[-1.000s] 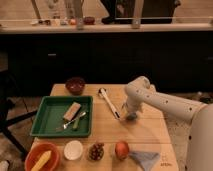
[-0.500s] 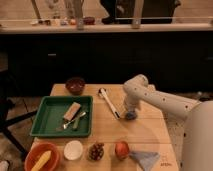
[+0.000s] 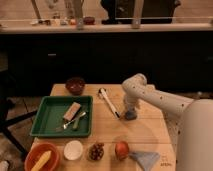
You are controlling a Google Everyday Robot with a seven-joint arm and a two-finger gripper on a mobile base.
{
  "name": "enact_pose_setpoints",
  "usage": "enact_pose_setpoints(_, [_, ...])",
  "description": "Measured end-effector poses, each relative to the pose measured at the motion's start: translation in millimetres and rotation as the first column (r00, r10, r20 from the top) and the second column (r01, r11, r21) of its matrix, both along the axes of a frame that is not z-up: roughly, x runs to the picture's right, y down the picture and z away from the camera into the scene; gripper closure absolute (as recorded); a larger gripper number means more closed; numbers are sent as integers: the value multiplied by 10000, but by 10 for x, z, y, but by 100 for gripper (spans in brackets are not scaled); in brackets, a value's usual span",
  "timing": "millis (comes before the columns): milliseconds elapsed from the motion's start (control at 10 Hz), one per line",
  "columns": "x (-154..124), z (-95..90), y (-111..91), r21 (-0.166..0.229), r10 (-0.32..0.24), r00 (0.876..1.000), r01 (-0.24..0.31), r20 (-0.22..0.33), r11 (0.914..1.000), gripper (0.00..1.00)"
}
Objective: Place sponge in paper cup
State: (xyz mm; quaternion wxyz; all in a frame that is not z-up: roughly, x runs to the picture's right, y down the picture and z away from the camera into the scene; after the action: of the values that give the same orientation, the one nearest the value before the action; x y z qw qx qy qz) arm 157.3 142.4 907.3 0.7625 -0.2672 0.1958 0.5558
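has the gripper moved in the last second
Yes, slightly, but the gripper still hangs low over the table, beside the near end of the white tool.

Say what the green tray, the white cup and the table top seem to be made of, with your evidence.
Green tray: probably plastic, one even colour with a raised rim. White cup: matt plain white; paper or thin plastic, cannot tell which. Table top: wood or wood-look laminate, pale tan and matt. The gripper hangs low over the table, right of the tray.
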Motion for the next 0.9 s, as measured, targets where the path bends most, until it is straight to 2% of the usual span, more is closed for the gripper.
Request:
enact_pose_setpoints(200, [18,33,27,-57,27,10000,-27,-16,10000,22])
enact_pose_setpoints(900, [52,-15,52,113,-14,9999,13,113,9999,88])
